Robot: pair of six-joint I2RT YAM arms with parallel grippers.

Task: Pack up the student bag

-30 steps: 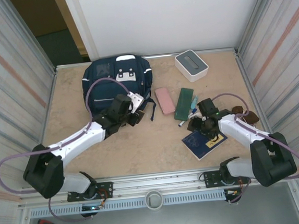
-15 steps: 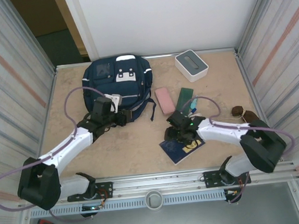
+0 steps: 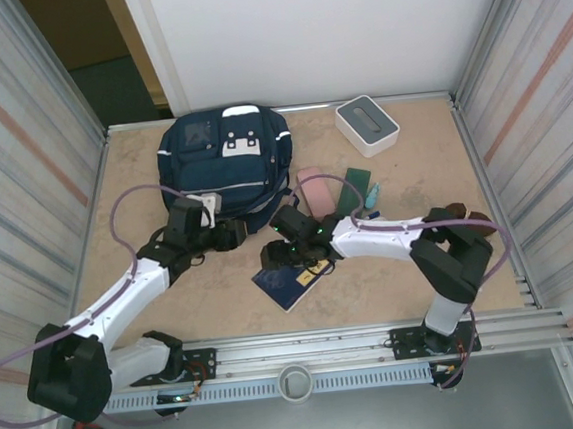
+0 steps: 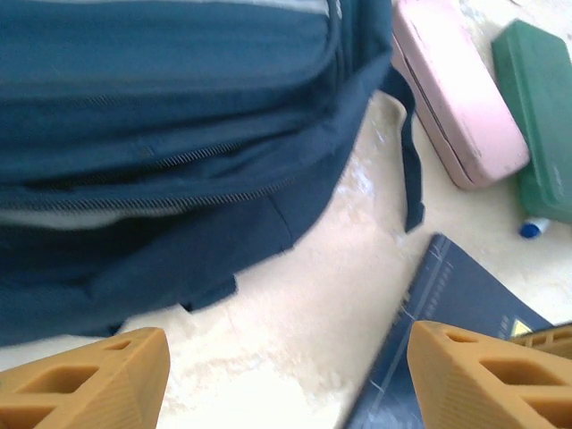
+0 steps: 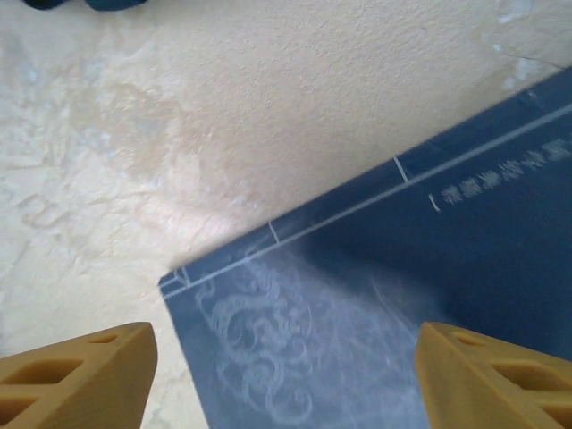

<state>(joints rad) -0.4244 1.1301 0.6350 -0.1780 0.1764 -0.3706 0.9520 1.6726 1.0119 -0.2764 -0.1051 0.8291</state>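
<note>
Two grippers now work close to the near rim of the student bag [image 3: 225, 165], which lies flat at the far left of the table, patches up. Over the last second the left gripper [image 3: 230, 234] has drawn back from on top of the bag to hover just off its near edge. Its jaws stand spread with nothing between them, and its wrist view looks along the zip seams of the bag [image 4: 161, 134] with bare table under the fingers [image 4: 89, 384]. A pale strip shows along one seam, perhaps the lining, but I cannot tell whether the mouth is properly open. To the right of that, the navy booklet [image 3: 292, 279] has travelled a long way, from well right of the bag to just in front of its near right corner. The right gripper [image 3: 278, 253] has come across with it, so it looks as if it was slid along the table rather than lifted. Its jaws are wide apart and pinch nothing, and the booklet [image 5: 402, 295] lies flat beneath them. Further right of the bag the pink case [image 3: 315, 190], the green case [image 3: 356, 186] and the white box [image 3: 367, 124] sit unmoved. My reading is that the booklet is now within reach of both arms, though nothing appears to be packed yet
</note>
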